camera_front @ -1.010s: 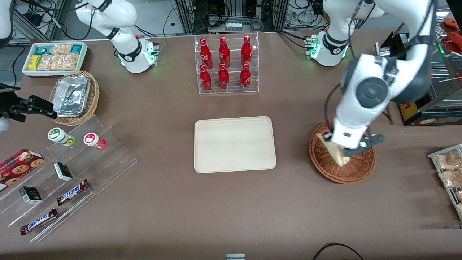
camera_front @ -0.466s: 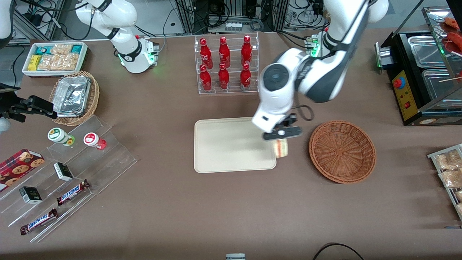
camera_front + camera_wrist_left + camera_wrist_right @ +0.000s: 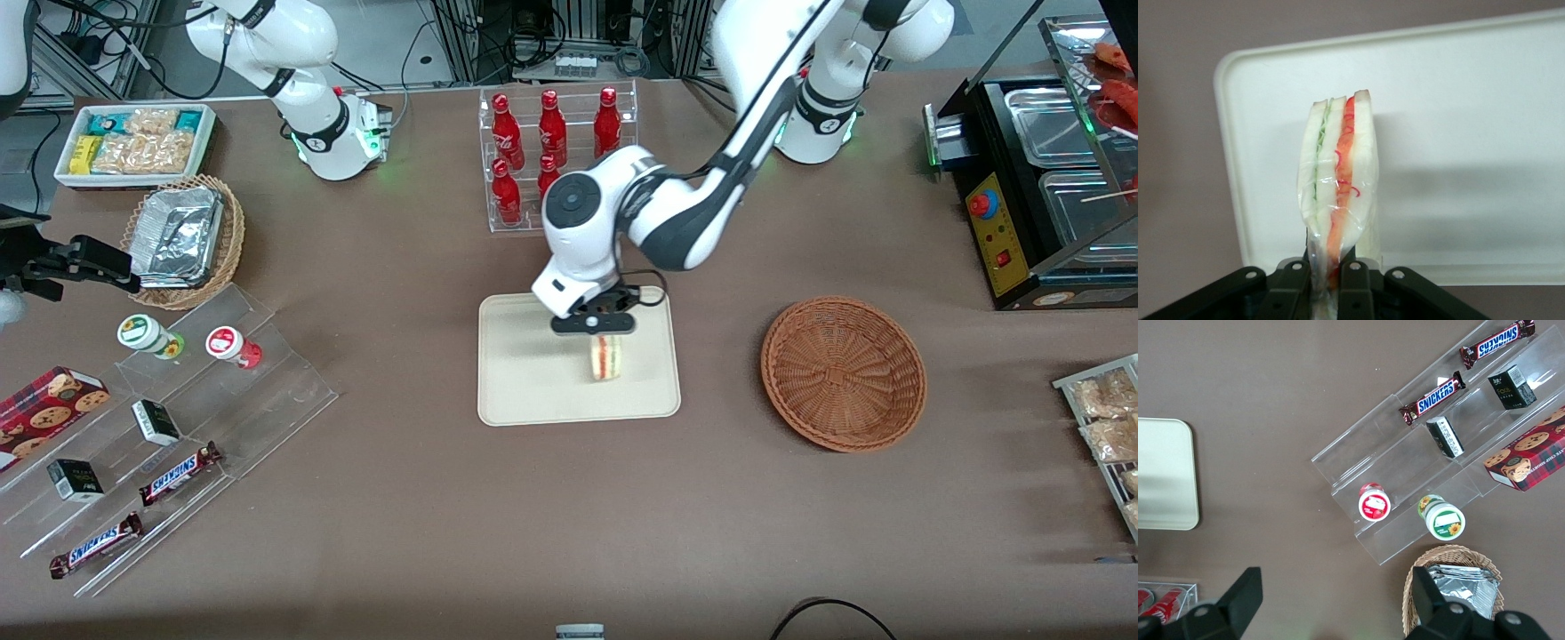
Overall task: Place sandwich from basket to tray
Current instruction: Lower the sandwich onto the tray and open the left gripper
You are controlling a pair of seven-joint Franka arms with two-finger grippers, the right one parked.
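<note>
My left gripper [image 3: 594, 325] is shut on the sandwich [image 3: 606, 357], a clear-wrapped wedge of pale bread with orange and green filling. It hangs from the fingers just above the cream tray [image 3: 533, 391], over the part of it nearer the basket. In the left wrist view the sandwich [image 3: 1338, 180] stands on edge, pinched at its wrapped end between the fingers [image 3: 1353, 280], with the tray [image 3: 1471, 133] under it. The reddish-brown wicker basket [image 3: 843, 373] is empty and sits beside the tray toward the working arm's end.
A clear rack of red bottles [image 3: 556, 160] stands farther from the front camera than the tray, close to my arm. A tan basket with foil containers [image 3: 182, 238], a white snack bin [image 3: 133, 142] and clear stepped shelves [image 3: 178, 418] lie toward the parked arm's end.
My gripper has carried the sandwich out of the basket, past the tray's edge, to over the tray. The basket is now empty.
</note>
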